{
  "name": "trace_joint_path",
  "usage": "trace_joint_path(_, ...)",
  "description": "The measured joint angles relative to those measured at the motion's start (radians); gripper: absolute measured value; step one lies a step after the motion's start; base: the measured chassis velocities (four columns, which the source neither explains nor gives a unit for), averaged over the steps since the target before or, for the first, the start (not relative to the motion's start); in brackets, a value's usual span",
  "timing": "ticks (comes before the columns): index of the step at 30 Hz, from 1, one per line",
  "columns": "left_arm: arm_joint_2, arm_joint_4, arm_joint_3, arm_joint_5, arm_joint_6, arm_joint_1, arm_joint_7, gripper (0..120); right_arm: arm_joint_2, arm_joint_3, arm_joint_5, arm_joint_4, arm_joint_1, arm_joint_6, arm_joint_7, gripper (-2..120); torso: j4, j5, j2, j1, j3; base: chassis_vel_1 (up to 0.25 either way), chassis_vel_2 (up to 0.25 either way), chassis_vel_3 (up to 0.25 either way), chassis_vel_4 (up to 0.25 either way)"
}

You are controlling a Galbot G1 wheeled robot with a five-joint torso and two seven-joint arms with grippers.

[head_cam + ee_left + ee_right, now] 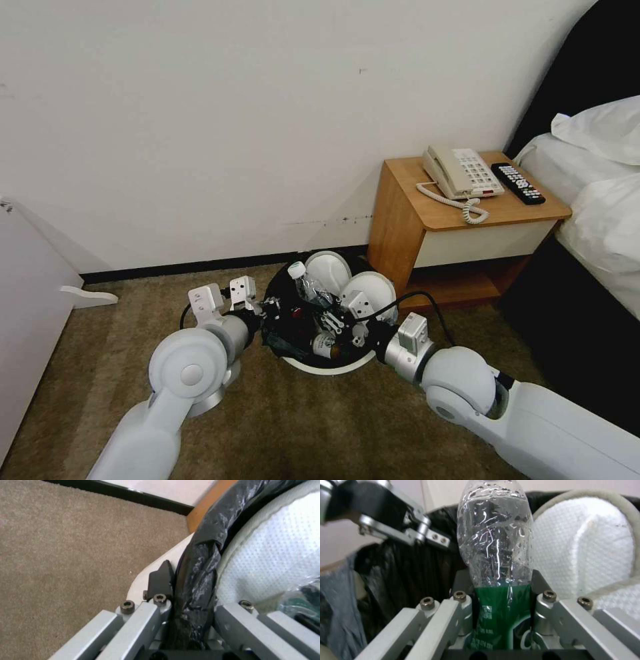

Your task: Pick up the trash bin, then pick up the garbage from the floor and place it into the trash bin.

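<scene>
The trash bin (327,365), white with a black bag (200,562) over its rim, sits low by the carpet floor (300,420). My left gripper (267,311) is shut on the rim nearest it, with one black finger (161,578) outside the wall. Inside the bin lean two white slippers (328,270) (371,288). My right gripper (333,325) reaches into the bin, shut on a clear plastic bottle (496,542) with a green label; its white cap (297,270) points up. More small garbage lies dark beneath. In the right wrist view the left gripper (386,525) shows behind the bottle.
A wooden nightstand (407,220) with a phone (460,172) and remote (518,183) stands right behind the bin. The bed (600,200) fills the right side. A white panel (27,300) and a white piece (87,297) sit left. Open carpet lies in front.
</scene>
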State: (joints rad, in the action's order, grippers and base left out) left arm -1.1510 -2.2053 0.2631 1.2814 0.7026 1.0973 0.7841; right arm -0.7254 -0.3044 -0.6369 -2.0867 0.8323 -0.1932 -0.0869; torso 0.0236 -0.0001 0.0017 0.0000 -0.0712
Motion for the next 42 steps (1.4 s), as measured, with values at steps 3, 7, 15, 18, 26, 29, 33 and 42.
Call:
trace_joint_path(3, 0.003, -0.006, 0.006, 0.002, 0.0, 0.006, -0.001, 4, 0.001, 0.002, 0.006, 0.004, 0.007, 0.003, 0.001, 21, 0.0, 0.0, 0.0, 0.0, 0.0, 0.0, 0.0, 0.0, 0.0)
trace_joint_path(7, 0.006, -0.016, 0.015, 0.009, 0.002, 0.013, -0.002, 4, -0.004, 0.004, 0.01, 0.016, 0.01, 0.003, 0.001, 24, 0.0, 0.0, 0.0, 0.0, 0.0, 0.0, 0.0, 0.0, 0.0)
trace_joint_path(15, 0.006, -0.026, 0.022, 0.013, 0.003, 0.026, -0.003, 5, -0.014, 0.003, 0.012, 0.034, 0.007, 0.004, -0.001, 45, 0.0, 0.0001, 0.0, 0.0, 0.0, 0.0, 0.0, 0.0, 0.0)
trace_joint_path(18, 0.003, -0.027, 0.023, 0.013, 0.003, 0.031, -0.004, 5, -0.019, 0.001, 0.013, 0.038, 0.007, 0.005, -0.002, 57, 0.0, 0.0001, 0.0, 0.0, 0.0, 0.0, 0.0, 0.0, 0.0)
trace_joint_path(26, 0.002, -0.023, 0.022, 0.012, 0.004, 0.026, -0.005, 4, -0.017, 0.001, 0.014, 0.042, 0.007, 0.008, -0.002, 67, 0.0, 0.0001, 0.0, 0.0, 0.0, 0.0, 0.0, 0.0, 0.0)
trace_joint_path(29, 0.001, -0.022, 0.019, 0.009, 0.004, 0.026, -0.005, 4, -0.017, 0.002, 0.014, 0.042, 0.007, 0.008, -0.002, 70, 0.0, 0.0001, 0.0, 0.0, 0.0, 0.0, 0.0, 0.0, 0.0)
trace_joint_path(33, -0.001, -0.02, 0.017, 0.003, 0.004, 0.027, -0.005, 4, -0.018, 0.001, 0.014, 0.04, 0.006, 0.008, -0.002, 80, 0.0, 0.0001, 0.0, 0.0, 0.0, 0.0, 0.0, 0.0, 0.0)
trace_joint_path(42, 0.0, -0.017, 0.019, -0.011, 0.006, 0.031, -0.008, 5, -0.023, -0.006, 0.014, 0.036, -0.001, 0.008, -0.002, 93, 0.0, 0.0001, 0.0, 0.0, 0.0, 0.0, 0.0, 0.0, 0.0)
